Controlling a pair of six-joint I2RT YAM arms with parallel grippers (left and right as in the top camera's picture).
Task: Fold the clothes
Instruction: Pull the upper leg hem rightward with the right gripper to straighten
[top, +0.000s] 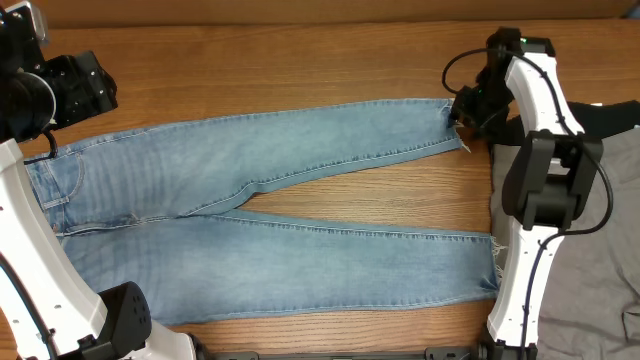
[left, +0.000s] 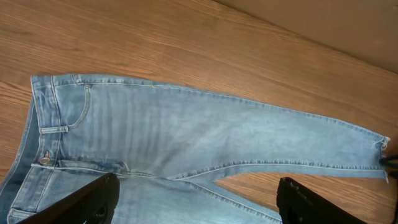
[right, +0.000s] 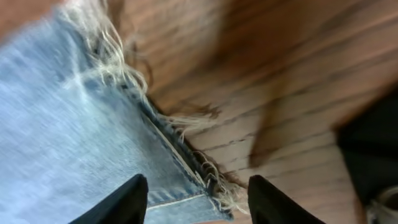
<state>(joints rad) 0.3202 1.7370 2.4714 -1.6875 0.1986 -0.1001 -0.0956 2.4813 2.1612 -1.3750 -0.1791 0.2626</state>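
Light-blue denim jeans (top: 270, 215) lie flat across the wooden table, waistband at the left, both legs running right, frayed hems at the right. My left gripper (left: 196, 202) is open and hovers above the waistband and crotch area (left: 143, 134); in the overhead view it sits at the far left (top: 75, 90). My right gripper (right: 196, 199) is open, low over the frayed hem (right: 186, 155) of the upper leg, its fingers straddling the hem corner. In the overhead view it is at that hem (top: 468, 112).
Grey trousers (top: 600, 250) and a black top (top: 612, 115) lie at the right edge, beside the right arm's base (top: 530, 200). Bare wooden table (top: 300, 70) runs along the far side above the jeans.
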